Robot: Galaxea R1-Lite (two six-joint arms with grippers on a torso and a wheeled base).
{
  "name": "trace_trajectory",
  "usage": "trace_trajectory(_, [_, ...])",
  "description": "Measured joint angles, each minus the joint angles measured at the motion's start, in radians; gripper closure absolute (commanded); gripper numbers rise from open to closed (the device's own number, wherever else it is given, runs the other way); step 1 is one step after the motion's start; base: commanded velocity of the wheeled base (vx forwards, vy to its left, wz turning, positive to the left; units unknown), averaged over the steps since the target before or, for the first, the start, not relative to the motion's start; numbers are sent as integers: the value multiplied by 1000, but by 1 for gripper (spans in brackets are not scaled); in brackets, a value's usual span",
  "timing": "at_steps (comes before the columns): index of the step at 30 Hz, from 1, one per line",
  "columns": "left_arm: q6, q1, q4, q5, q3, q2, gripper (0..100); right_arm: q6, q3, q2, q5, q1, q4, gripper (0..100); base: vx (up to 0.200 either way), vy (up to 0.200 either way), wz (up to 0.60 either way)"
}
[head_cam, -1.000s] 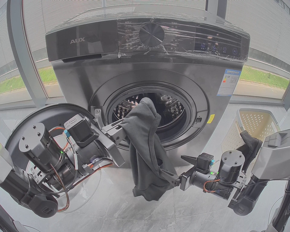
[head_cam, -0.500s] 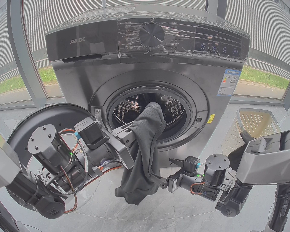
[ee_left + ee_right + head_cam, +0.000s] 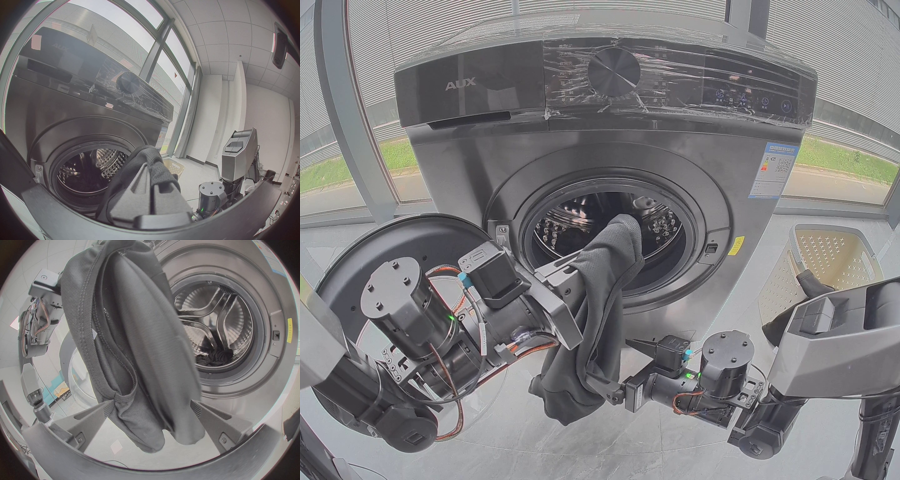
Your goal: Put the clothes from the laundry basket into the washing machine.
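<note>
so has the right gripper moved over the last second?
Yes. In the head view the right gripper has slid to the robot's left and slightly lower, away from the laundry basket, across the front of the washing machine.

Garment (image 3: pixel 600 300) hides L claw (image 3: pixel 576 278) tips; basket (image 3: pixel 831 250) partly behind R arm (image 3: pixel 837 350).

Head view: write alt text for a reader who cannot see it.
The left hand holds a dark garment up in front of the open washer drum. The right hand is at the garment's lower end, and a basket stands to the right.
</note>
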Motion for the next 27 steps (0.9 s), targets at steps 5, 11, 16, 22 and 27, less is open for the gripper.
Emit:
trace_trajectory(5, [0,-1,0,-2,-1,-6,100,-1,-31,19,-5,-2,0,0,0,0,0])
trace_trajectory(11, [-5,-4,0,-4,0,-22,100,-4,-87,47,-12,-25,0,0,0,0,0])
trace_trajectory(16, [-11,-16,1,-5,2,-43,100,-5,-136,73,-40,-49,0,0,0,0,0])
trace_trajectory(22, [-43,-30,0,-5,6,-60,100,-4,-164,87,-55,-53,0,100,0,0,0])
trace_trajectory(27, [-47,-34,0,-4,10,-64,100,-3,-169,90,-55,-43,0,100,0,0,0])
